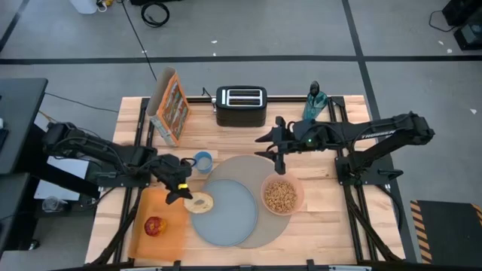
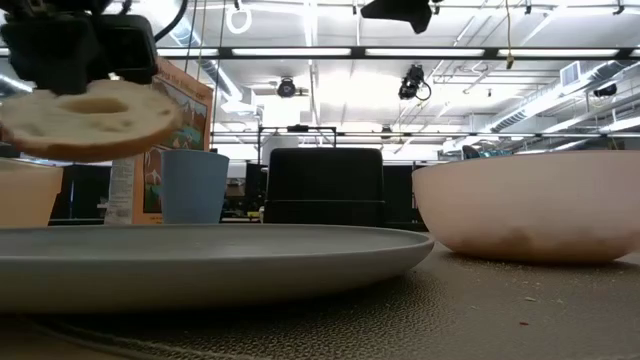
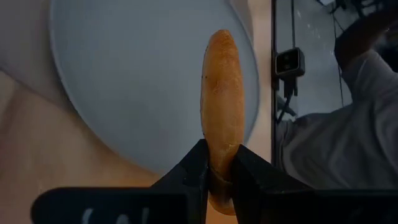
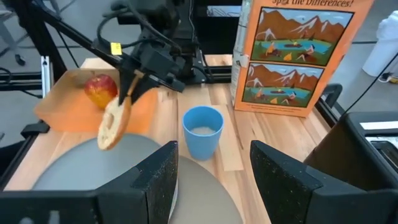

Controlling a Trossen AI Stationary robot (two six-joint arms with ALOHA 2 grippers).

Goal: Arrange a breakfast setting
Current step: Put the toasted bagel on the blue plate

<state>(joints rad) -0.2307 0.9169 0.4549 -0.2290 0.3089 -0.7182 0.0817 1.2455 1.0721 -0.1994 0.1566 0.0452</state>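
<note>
1. The apple (image 1: 154, 226) lies on the orange board (image 1: 143, 245) at the table's left, apart from the setting; I judge it is waiting its turn.
2. The left gripper (image 1: 179, 192) pinches the bagel (image 1: 199, 202) by its rim, fingers (image 3: 194, 171) pressed on either face. It holds the bagel clear of the table at the plate's left edge. The low view shows it hanging above the plate (image 2: 200, 250), not touching. Gripping the edge likely leaves the flat face free to go down first.
3. In the right wrist view the bagel (image 4: 113, 124) hangs tilted, its ring face turned sideways and its long axis running down from the fingers toward the plate.
4. The plate (image 1: 226, 212) lies on the grey mat (image 1: 260, 169), with a blue cup (image 1: 202, 161) just beside the mat's left edge.
5. The pink bowl (image 1: 282, 194) of cereal rests on the mat's right side, near the plate.
6. The right gripper (image 1: 280, 148) hovers over the mat's far edge, fingers (image 4: 283, 174) spread and empty, seemingly waiting.
7. I see no spoon anywhere.
</note>
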